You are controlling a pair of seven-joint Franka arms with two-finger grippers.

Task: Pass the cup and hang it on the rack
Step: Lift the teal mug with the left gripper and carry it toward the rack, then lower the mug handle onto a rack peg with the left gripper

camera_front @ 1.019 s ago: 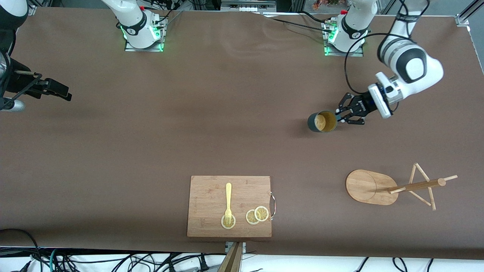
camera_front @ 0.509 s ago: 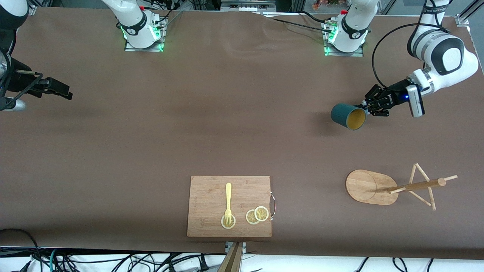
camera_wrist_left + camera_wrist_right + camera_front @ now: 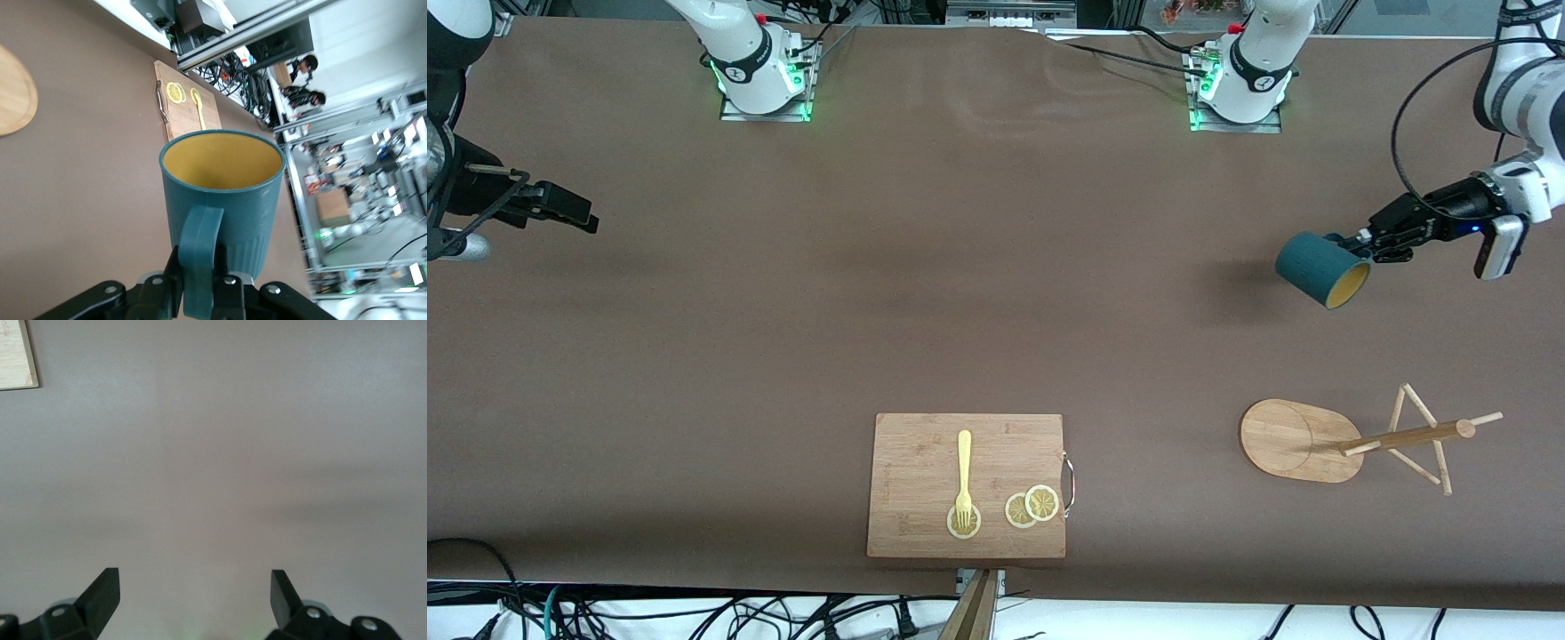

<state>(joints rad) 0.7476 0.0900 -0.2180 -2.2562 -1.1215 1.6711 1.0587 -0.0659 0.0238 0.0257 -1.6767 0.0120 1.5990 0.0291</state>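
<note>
1. Two arms share this job, and only the left one is busy: the left gripper (image 3: 1368, 244) is clenched on the handle of the cup (image 3: 1320, 268), carrying it in the air over bare table toward the left arm's end.
2. In the left wrist view the fingers (image 3: 175, 288) pinch the teal handle from both sides, leaving the handle's loop free, which I judge is what a peg has to pass through.
3. The cup is tipped on its side, its yellowish mouth turned toward the front camera; that tilt probably suits sliding it onto a peg.
4. The rack (image 3: 1356, 438) stands on the table nearer the front camera than the cup and well apart from it, with its thin pegs bare, so hanging is not yet done.
5. The right gripper (image 3: 560, 213) waits over the table at the right arm's end, jaws spread wide and grasping nothing.
6. A cutting board (image 3: 925, 453) with a fork (image 3: 963, 480) and lemon slices (image 3: 1032, 507) lies aside from this work.
</note>
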